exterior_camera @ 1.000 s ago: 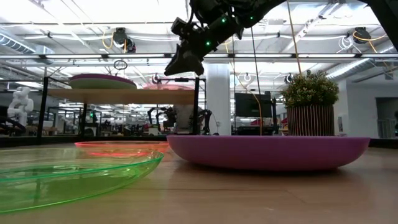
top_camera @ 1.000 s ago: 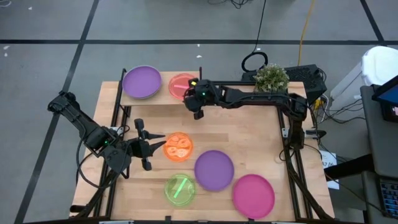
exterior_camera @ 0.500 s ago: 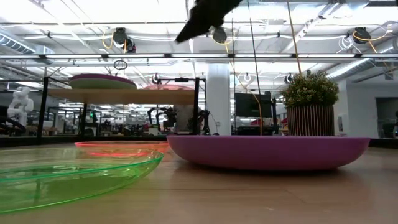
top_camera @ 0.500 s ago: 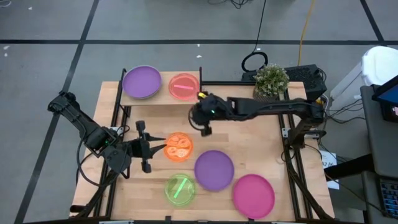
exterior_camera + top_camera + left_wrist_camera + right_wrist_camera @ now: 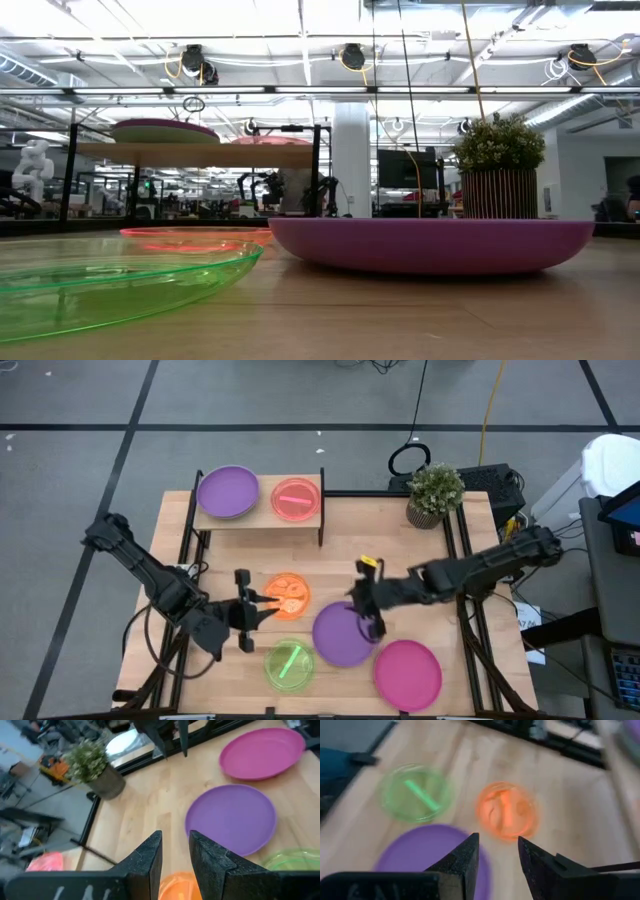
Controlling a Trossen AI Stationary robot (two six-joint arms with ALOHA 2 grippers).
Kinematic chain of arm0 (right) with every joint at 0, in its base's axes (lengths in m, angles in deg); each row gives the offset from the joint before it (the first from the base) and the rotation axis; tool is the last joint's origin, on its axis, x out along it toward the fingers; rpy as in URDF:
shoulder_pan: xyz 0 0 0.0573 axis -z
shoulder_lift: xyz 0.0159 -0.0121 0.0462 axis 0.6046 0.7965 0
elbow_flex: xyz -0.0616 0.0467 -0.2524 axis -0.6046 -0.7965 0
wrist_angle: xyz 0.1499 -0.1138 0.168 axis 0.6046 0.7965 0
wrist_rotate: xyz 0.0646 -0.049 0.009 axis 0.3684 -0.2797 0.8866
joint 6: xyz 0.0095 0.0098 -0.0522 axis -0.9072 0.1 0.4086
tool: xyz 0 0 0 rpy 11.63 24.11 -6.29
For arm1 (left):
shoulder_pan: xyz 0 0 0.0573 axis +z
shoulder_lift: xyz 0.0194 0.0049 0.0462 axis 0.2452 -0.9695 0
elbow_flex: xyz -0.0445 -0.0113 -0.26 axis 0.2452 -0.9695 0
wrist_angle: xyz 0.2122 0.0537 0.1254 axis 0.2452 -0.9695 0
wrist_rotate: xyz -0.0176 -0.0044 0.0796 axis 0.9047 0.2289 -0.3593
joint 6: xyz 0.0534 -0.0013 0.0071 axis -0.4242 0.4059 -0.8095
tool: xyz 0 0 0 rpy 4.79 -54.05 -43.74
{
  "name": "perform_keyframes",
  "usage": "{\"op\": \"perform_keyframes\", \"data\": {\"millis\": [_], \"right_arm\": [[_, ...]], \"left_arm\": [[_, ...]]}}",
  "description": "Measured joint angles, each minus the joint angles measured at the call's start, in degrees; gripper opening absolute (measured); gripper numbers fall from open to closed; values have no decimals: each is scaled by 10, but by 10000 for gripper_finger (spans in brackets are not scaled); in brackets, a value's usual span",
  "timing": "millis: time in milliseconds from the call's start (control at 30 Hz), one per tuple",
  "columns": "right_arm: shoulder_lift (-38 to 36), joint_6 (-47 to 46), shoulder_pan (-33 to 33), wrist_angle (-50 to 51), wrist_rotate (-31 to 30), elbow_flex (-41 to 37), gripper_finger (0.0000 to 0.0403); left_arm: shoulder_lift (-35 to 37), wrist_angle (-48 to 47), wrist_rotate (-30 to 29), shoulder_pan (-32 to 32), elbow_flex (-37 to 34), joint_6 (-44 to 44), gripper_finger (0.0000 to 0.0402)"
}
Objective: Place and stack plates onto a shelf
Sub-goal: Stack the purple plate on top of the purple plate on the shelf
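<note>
The shelf [image 5: 260, 518] stands at the table's far left and carries a purple plate [image 5: 227, 491] and a red-pink plate [image 5: 294, 499]. On the table lie an orange plate [image 5: 288, 597], a green plate [image 5: 288, 663], a purple plate [image 5: 343, 633] and a magenta plate [image 5: 408, 672]. My left gripper [image 5: 263, 601] is open by a narrow gap, its tips high above the orange plate's left part [image 5: 176, 887]. My right gripper [image 5: 366, 618] is open above the table's purple plate [image 5: 420, 857], near its right rim. Neither gripper shows in the low view. My left gripper reaches from the table's left, slanting down, high above the orange plate. Its fingers do not touch the plate, which lies flat on the table. My right gripper touches nothing.
A potted plant [image 5: 433, 493] stands at the far right of the table. Black frame rails [image 5: 465, 575] run along the table's sides. Bare wood shows between the shelf and the plates [image 5: 380, 550].
My right gripper has left the shelf, where the red-pink plate stays, and swung toward the near edge and right, staying high over the table's purple plate and out of the low view. My left gripper has moved slightly right toward the orange plate.
</note>
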Motion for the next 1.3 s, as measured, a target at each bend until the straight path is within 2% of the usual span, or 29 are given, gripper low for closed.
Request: {"op": "perform_keyframes", "data": {"millis": [167,333,600,800,967,1133,1300], "right_arm": [[-29,-60,-59,-21,1,-86,118],[-34,-127,-101,-43,4,-161,118],[-16,-184,-131,-165,53,-262,118],[25,-234,-131,-183,66,-274,118],[74,-219,-134,-234,110,-273,118],[98,-201,-133,-258,111,-273,118],[127,-141,-134,-262,109,-272,111]], "left_arm": [[-23,35,7,1,0,-42,104],[-38,35,13,4,0,-45,104],[-68,35,55,5,0,-22,104],[-96,37,68,13,0,-21,104],[-113,51,75,31,0,-15,104],[-128,61,108,42,0,-7,104],[-131,60,118,46,0,-3,104]]}}
